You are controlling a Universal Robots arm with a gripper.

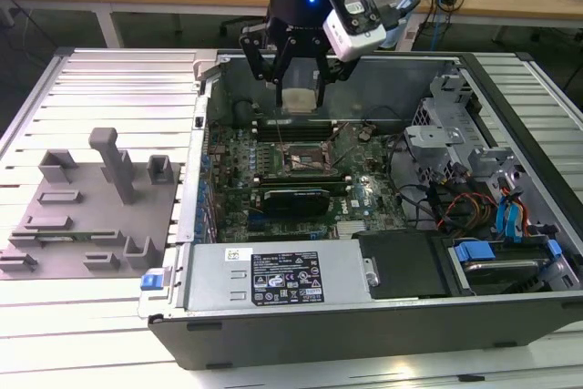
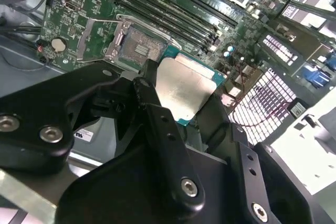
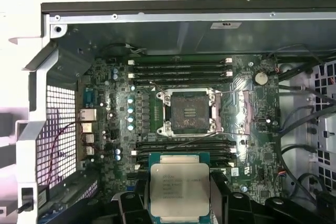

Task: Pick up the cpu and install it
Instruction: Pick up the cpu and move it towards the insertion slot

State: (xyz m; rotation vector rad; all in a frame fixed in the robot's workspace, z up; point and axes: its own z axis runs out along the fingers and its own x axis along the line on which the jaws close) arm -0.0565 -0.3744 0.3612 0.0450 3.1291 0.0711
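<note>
- The claw (image 1: pixel 299 94) is clamped on the cpu (image 1: pixel 298 101), gripping two opposite edges and holding it flat in the air above the motherboard (image 3: pixel 262 145)
- The cpu (image 3: pixel 179 187) looks light, thin and stiff; its metal lid is probably slick and its underside delicate, so an edge hold suits it
- The socket (image 3: pixel 188 111) lies open and bare, apart from the chip
- Memory slots (image 3: pixel 181 66) and the raised socket frame (image 3: pixel 239 111) crowd the socket closely
- The grey tray (image 1: pixel 86 216) rests on the tabletop (image 1: pixel 118 88), well apart, at the exterior view's left
</note>
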